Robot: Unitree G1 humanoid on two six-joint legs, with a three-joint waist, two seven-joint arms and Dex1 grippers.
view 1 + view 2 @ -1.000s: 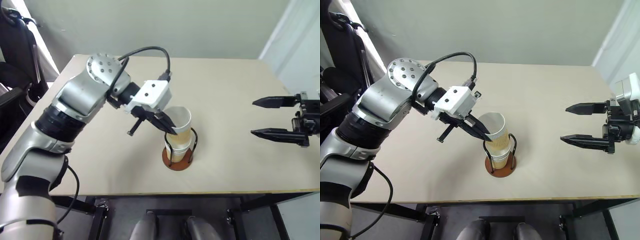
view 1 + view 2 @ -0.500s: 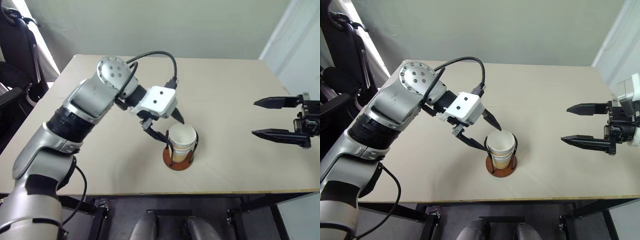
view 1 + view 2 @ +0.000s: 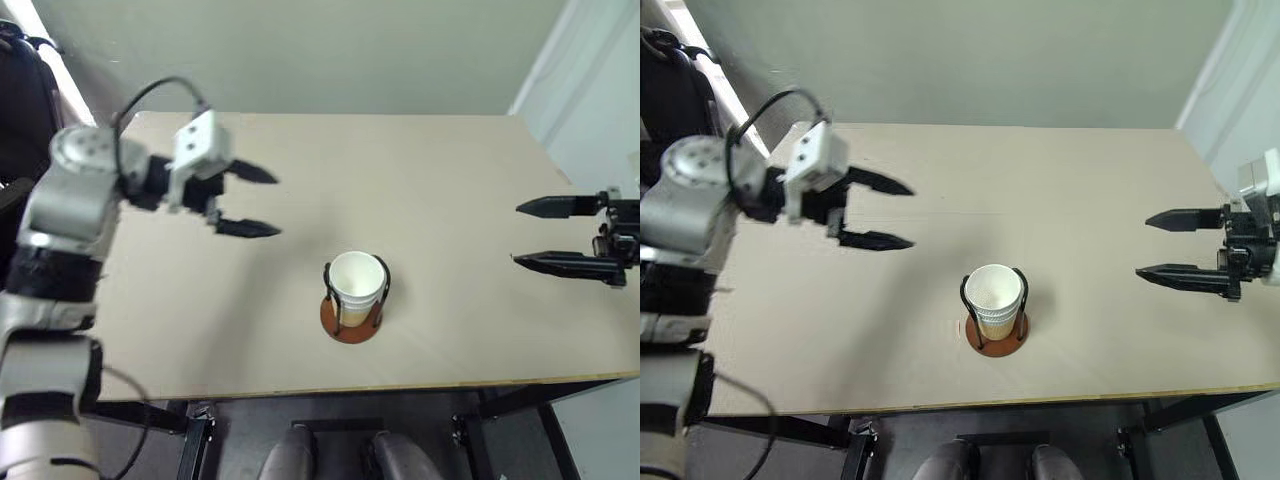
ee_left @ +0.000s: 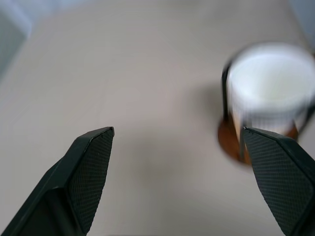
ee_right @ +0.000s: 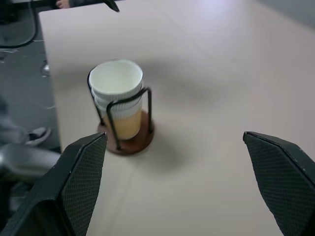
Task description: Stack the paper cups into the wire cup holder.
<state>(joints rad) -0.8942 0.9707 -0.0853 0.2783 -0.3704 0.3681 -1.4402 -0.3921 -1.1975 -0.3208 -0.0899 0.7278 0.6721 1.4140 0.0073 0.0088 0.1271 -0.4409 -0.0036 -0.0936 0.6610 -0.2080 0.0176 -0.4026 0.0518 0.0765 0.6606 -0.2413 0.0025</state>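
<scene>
From the head camera, a plain beige table [image 3: 450, 180] stands before a pale green-grey wall [image 3: 330, 50]; the paper cups [image 3: 356, 280] sit nested in the wire cup holder [image 3: 350, 318] near the front edge, with no writing readable. The left gripper [image 3: 262, 202] and right gripper [image 3: 522, 234] hover empty, jaws apart, well to either side. The right wrist camera shows the stacked cups between the black wire loops on the brown disc.

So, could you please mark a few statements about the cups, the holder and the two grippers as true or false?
1. The paper cups sit nested inside the wire cup holder. True.
2. The left gripper grips a cup. False: it is open, empty and off to the side.
3. The right gripper is open. True.
4. The holder lies tipped on the table. False: it stands upright.
5. A loose cup lies beside the holder. False: none does.
</scene>
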